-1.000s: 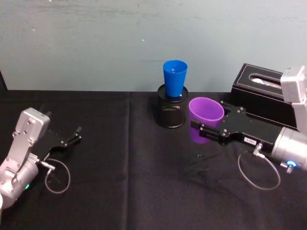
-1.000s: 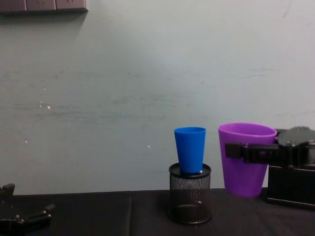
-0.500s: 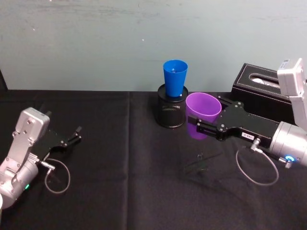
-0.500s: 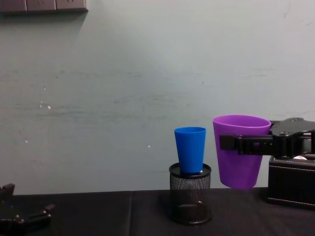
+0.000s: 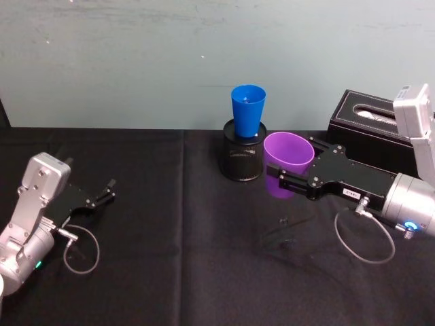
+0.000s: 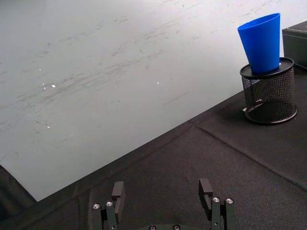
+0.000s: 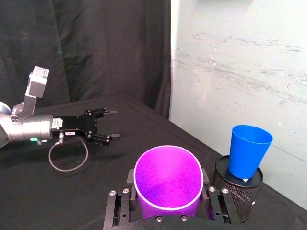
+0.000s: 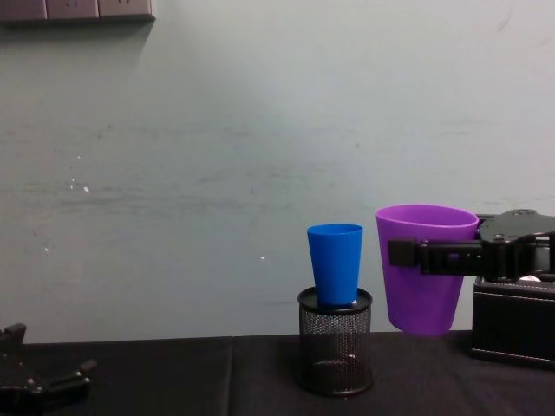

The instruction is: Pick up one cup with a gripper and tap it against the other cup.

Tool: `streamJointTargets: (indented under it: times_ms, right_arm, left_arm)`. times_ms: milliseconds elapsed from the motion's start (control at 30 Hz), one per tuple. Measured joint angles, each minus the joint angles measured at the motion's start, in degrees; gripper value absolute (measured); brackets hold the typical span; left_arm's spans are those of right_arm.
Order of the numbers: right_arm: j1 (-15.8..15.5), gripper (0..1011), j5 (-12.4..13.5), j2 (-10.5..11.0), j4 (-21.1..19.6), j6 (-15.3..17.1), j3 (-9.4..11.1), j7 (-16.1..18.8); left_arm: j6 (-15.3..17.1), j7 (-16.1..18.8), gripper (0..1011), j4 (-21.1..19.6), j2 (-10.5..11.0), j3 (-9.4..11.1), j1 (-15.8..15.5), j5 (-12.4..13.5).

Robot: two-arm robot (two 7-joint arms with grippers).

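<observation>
- While the right gripper hangs above the table, its jaws are clamped on the purple cup, one finger either side, just under the rim.
- Purple cup is upright, off the cloth, just beside the blue cup; the chest view shows a narrow gap between them.
- Blue cup only stands loose on top of the mesh holder, all of it above the rim. A hard tap would likely tip it off or topple the holder.
- Purple cup's base hangs about level with the holder's rim. A low approach could strike mesh, not cup.
- From the head view the purple cup looks nearer the robot than the blue one; a purely sideways push might miss.
- Smooth tapered plastic: a knock could twist it in the grip.
- Left gripper idles far left, jaws apart.
</observation>
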Motion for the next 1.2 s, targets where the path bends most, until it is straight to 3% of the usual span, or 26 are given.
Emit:
streamJointTargets:
  times_ms: [1200]
  right_arm:
    - [-0.08, 728, -0.07, -0.05, 0.09, -0.14, 0.04, 0.14]
  left_arm:
    - [0.0, 0.0, 1011, 0.0, 0.0, 0.0, 0.0, 0.0]
